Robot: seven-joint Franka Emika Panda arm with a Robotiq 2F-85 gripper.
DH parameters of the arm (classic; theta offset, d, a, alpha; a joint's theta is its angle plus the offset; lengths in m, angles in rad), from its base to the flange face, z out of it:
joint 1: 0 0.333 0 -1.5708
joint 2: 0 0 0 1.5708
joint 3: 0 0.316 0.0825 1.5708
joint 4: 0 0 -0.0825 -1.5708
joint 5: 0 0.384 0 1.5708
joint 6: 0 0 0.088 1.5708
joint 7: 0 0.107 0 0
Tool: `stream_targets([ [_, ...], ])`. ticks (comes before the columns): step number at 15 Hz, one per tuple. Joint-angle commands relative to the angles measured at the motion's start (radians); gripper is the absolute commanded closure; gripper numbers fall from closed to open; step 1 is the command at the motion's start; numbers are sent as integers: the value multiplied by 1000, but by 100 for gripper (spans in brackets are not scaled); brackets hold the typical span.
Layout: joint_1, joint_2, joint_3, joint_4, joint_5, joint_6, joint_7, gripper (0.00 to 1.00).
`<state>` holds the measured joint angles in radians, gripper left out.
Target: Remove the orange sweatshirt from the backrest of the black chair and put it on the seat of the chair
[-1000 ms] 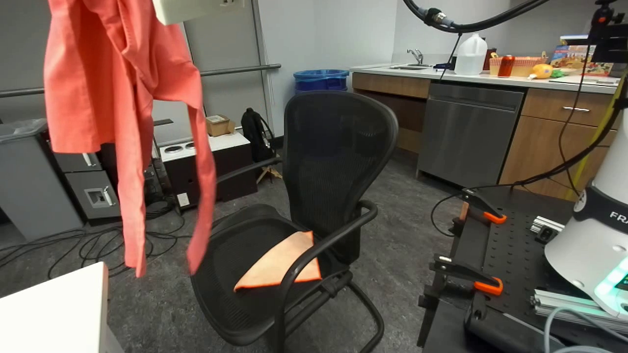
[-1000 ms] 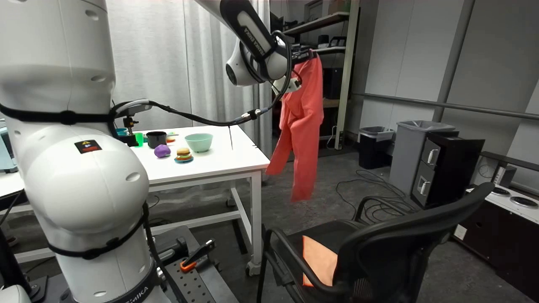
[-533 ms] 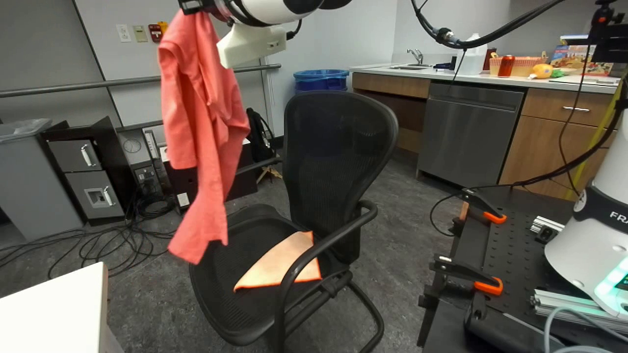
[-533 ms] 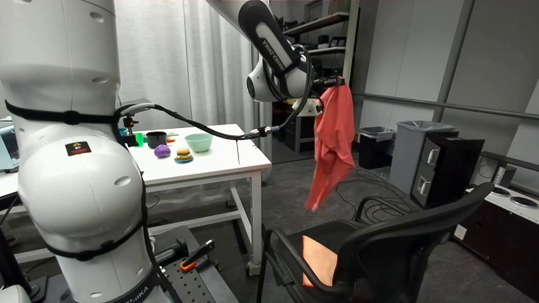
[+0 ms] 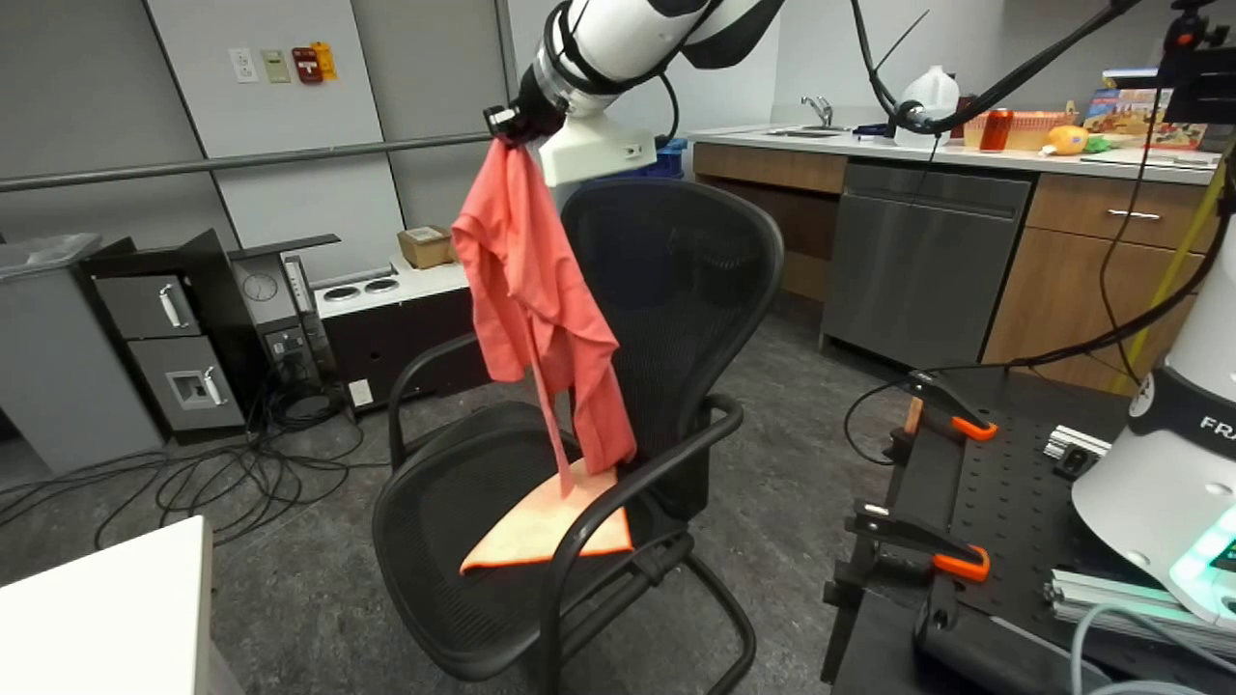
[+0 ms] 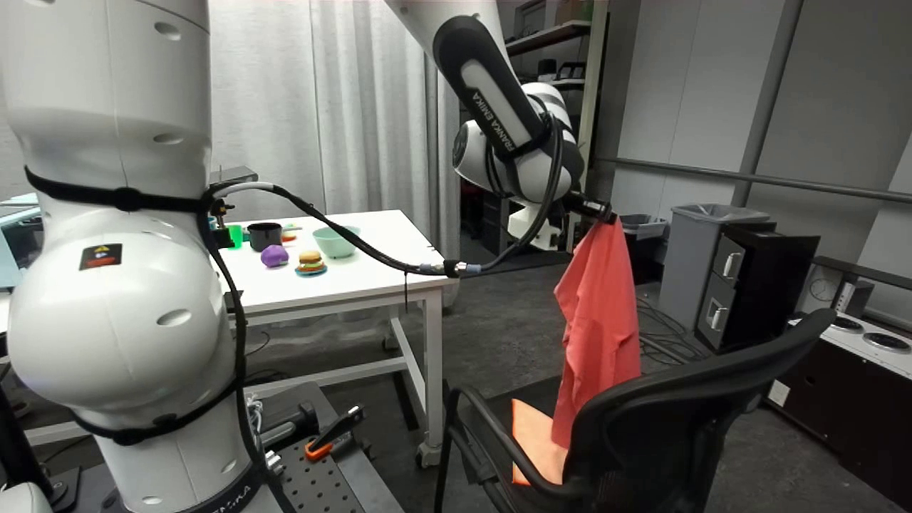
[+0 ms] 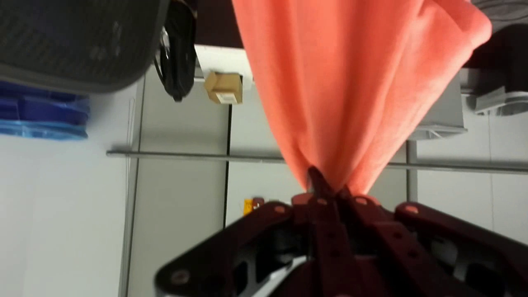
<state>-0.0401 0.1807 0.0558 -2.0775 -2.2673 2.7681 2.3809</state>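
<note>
The orange sweatshirt, coral in colour, hangs in long folds from my gripper in both exterior views (image 5: 541, 290) (image 6: 604, 306). My gripper (image 5: 504, 125) is shut on its top end, above the seat and in front of the backrest. The wrist view shows the fingers (image 7: 330, 189) pinching the gathered fabric (image 7: 346, 82). The black chair's mesh backrest (image 5: 695, 261) is bare. The sweatshirt's lower end hangs at the rear of the seat (image 5: 454, 541), in front of a peach cloth (image 5: 531, 531); I cannot tell whether it touches. The backrest (image 6: 662, 420) hides part of it.
The chair's near armrest (image 5: 618, 492) and far armrest (image 5: 410, 386) flank the seat. A white table (image 6: 356, 281) with a green bowl (image 6: 335, 242) and toy food stands beside the chair. Cables (image 5: 241, 483) lie on the floor. A low stove unit (image 5: 406, 338) stands behind.
My gripper has carried the sweatshirt lower and across to the chair, from beside the white table to over the seat. The sweatshirt has swung and now hangs against the backrest side. The chair has not moved.
</note>
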Motion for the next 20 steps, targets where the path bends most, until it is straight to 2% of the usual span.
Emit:
stream_targets([
  [1,-50,36,-53,-4,151,141,-68,99],
  [4,-75,70,-113,-32,366,220,-190,99],
  [7,-130,102,-118,-81,617,248,-344,99],
  [8,-140,109,-118,-97,700,250,-399,71],
  [10,-150,113,-112,-125,862,241,-508,63],
  [13,-178,105,-78,-153,1068,225,-663,38],
  [18,-235,82,2,-173,1349,207,-879,2],
  [19,-176,74,-49,-183,1456,215,-959,0],
  [20,-177,66,-41,-186,1531,206,-1014,0],
])
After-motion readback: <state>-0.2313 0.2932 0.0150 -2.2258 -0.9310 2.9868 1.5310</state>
